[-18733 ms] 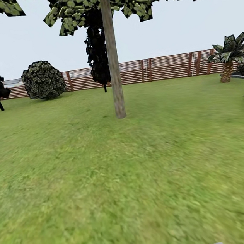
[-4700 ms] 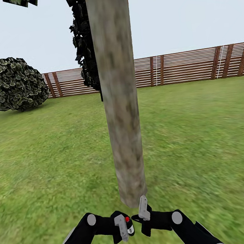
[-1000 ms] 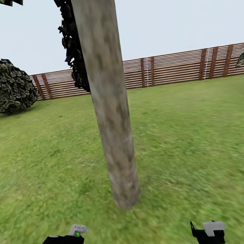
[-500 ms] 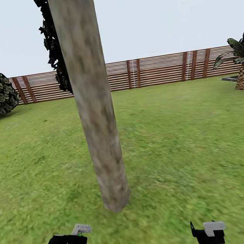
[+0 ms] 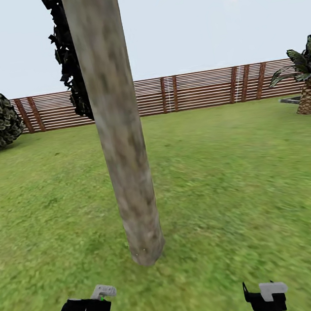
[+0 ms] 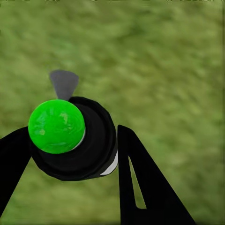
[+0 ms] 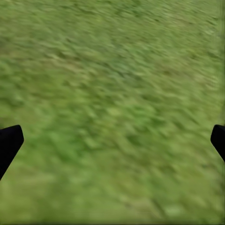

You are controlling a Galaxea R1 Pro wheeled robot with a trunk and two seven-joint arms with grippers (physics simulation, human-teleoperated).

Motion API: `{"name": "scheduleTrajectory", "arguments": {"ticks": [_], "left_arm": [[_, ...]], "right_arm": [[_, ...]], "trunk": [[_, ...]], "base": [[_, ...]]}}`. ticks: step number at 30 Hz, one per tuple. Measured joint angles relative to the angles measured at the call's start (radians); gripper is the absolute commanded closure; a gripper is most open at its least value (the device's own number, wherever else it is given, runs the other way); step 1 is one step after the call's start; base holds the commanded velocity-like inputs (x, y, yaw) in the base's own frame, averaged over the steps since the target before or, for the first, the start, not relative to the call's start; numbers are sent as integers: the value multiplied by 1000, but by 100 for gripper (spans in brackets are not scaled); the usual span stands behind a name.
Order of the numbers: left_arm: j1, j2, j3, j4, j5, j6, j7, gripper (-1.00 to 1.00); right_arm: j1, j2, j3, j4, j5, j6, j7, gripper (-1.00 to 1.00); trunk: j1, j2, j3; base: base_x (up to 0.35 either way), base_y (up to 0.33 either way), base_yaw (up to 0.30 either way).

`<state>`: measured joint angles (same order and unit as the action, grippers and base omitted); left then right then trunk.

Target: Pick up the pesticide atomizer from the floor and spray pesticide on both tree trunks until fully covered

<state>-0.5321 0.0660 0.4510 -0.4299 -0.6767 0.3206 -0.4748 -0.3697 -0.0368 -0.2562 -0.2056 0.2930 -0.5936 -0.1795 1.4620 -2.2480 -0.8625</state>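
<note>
Head view: tree trunk [image 5: 119,131] stands close ahead, slightly left of centre; a few white specks near its base, coverage looks minimal. Left gripper [image 5: 101,308] low at left, right gripper [image 5: 268,295] low at right.

Left wrist view: fingers [image 6: 136,178] clamp the pesticide atomizer [image 6: 72,138], green cap facing the camera, grass [image 6: 164,70] behind. Raise the nozzle toward the trunk, then sweep base to top.

Right wrist view: jaws wide apart, empty, over grass.

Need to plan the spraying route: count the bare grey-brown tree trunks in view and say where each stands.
1. A single tree trunk rises from the grass just ahead, left of centre, in front of the fence. The second tree is out of frame.
</note>
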Motion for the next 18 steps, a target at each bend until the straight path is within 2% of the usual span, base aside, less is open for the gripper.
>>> {"name": "scheduleTrajectory", "arguments": {"ticks": [2, 4, 5, 7, 11, 14, 15, 16, 18], "left_arm": [[-4, -1, 4, -2, 1, 4, 14, 100], [-11, -10, 6, -2, 4, 52, 53, 100], [-13, -19, 5, -4, 6, 78, 70, 100], [-31, -55, 4, -7, 13, 134, 115, 100], [-85, -88, 6, -4, 19, 157, 140, 100], [-97, -117, 6, -3, 14, 159, 144, 100], [-98, -120, 5, -4, 12, 159, 144, 100], [-103, -111, 9, -9, 9, 159, 144, 100], [-109, -76, 12, -10, 6, 157, 144, 100]], "right_arm": [[0, 0, 0, 0, 0, 0, 0, -100], [0, 0, 0, 0, 0, 0, 0, -100], [0, 0, 0, 0, 0, 0, 0, -100], [0, 0, 0, -1, 0, 0, 0, -100], [0, 0, 0, -1, 3, 0, 0, -100], [0, 0, 0, -2, 5, 0, 1, -100], [0, 0, 1, -2, 5, 0, 1, -100], [0, 0, 1, -2, 6, -1, 1, -100], [0, 0, 2, -2, 6, -1, 2, -100]], "trunk": [[0, 0, 0], [0, 0, 0], [0, 0, 0], [0, 0, 0], [0, 0, 0], [0, 0, 0], [0, 0, 0], [0, 0, 0], [0, 0, 0]], "base": [[-2, 0, -221], [0, 0, -255], [0, 0, -264], [0, 0, -189], [0, 0, -48], [0, 0, -5], [0, 0, 0], [0, 0, 0], [0, 0, 0]]}}
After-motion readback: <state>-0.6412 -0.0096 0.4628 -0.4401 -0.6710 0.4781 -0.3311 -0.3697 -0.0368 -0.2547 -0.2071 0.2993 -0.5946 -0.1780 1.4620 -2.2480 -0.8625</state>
